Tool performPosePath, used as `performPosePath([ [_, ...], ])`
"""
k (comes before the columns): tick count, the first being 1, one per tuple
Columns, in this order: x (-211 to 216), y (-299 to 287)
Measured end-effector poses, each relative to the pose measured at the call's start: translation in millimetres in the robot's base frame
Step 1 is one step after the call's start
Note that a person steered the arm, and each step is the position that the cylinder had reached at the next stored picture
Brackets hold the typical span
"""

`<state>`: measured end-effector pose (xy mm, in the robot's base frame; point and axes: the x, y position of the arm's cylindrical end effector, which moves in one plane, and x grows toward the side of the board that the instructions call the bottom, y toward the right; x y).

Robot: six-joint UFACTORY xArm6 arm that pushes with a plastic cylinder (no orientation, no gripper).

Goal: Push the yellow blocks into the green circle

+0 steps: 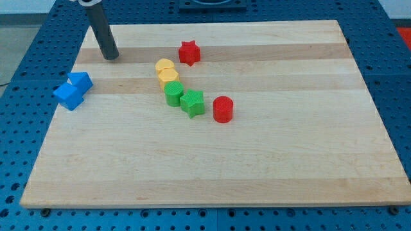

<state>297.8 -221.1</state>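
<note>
Dark rod's tip point(111, 56) rests on the wooden board point(257, 167) near its top-left corner, touching nothing, well apart from the blocks. Two yellow plastic blocks point(166, 71) sit mid-board, already touching the green round block point(173, 94). Green star block point(192, 102) adjoins; likely little pushing left.

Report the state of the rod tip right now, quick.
My tip: no gripper, holding nothing, touching no block; it sits at the board's upper left, left of the yellow blocks.
</note>
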Motion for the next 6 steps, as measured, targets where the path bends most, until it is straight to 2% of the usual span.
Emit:
performPosePath([
  [2, 23, 102],
  [3, 62, 131],
  [4, 101, 123],
  [6, 138, 107],
])
